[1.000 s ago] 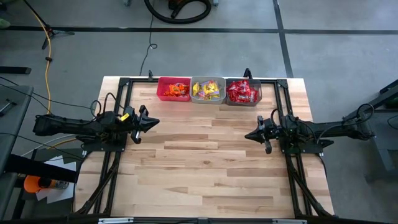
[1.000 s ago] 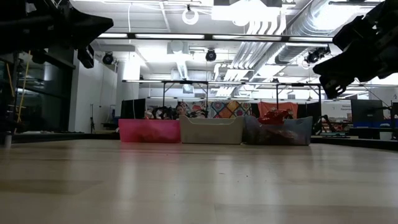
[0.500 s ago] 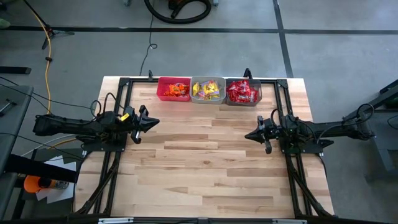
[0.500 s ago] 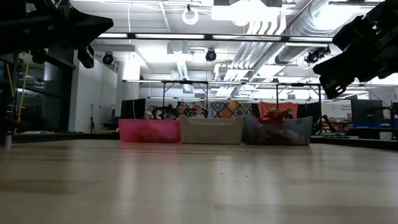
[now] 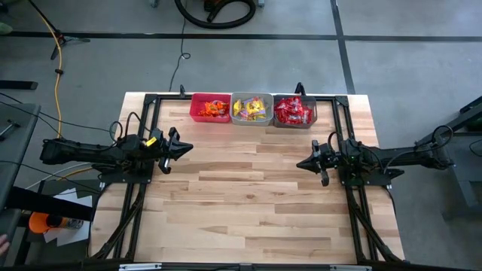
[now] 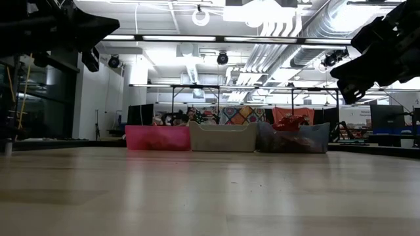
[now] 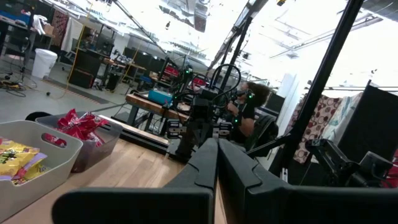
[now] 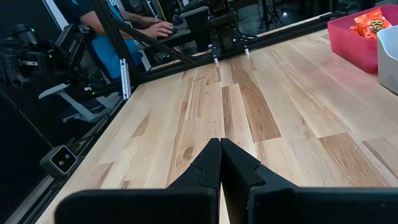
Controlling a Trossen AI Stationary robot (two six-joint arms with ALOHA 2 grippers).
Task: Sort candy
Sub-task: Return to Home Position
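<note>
The candy lies in three small bins in a row at the table's far edge: orange packets in the red bin (image 5: 210,107), yellow ones in the clear grey bin (image 5: 251,108), red ones (image 5: 293,111) in the dark bin. The low view shows the bins (image 6: 223,137) standing on the tabletop. My left gripper (image 5: 188,147) hovers shut over the table's left side, pointing right. My right gripper (image 5: 300,164) hovers shut over the right side, pointing left. Each holds nothing; their fingertips (image 7: 217,144) (image 8: 220,144) meet in the wrist views.
A black frame (image 5: 151,102) runs around the table's left, far and right sides. Bare wood (image 5: 248,196) stretches between the arms and toward the near edge. A person sits beyond the table's left side (image 8: 106,25).
</note>
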